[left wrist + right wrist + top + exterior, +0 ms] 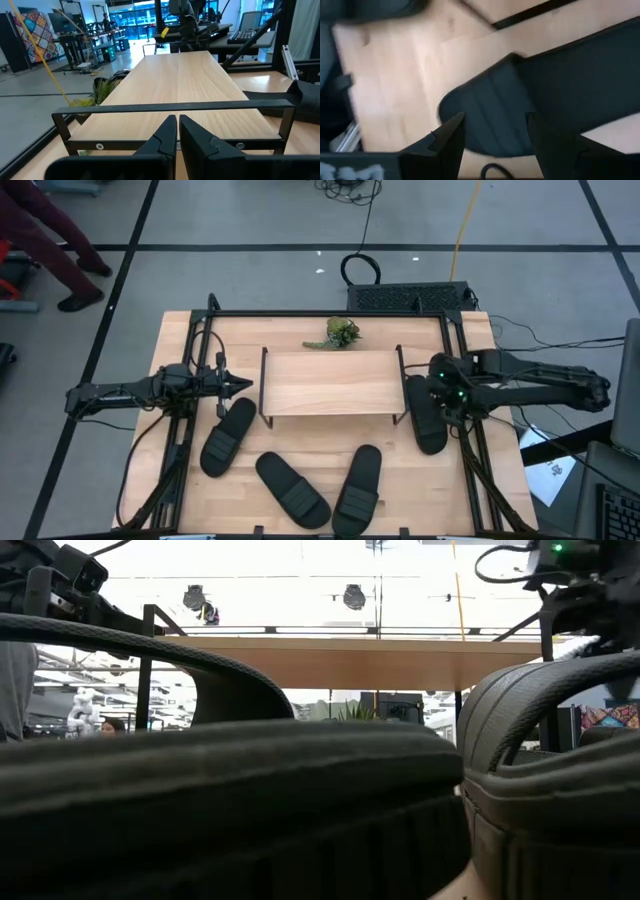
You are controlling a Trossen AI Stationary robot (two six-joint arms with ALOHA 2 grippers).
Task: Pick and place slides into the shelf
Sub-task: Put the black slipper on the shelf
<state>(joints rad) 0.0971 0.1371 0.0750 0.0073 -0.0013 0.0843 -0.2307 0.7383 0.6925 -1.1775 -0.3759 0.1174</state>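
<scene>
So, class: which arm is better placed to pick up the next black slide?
The right arm. Its end effector hangs open directly above the black ribbed slide sandal beside the small wood-topped wire shelf; the left end effector, fingers shut, points at the shelf end.

Four black slides with wide ribbed straps lie on the table around the shelf (331,381), a low rack with a light wood top board and thin black wire sides, standing upright mid-table. One slide (228,435) lies slanted just off the shelf's left front corner. Two more (291,488) (358,489) lie in front of it, angled so their near ends converge. The fourth slide (424,414) lies lengthwise just beside the shelf's right side.
</scene>
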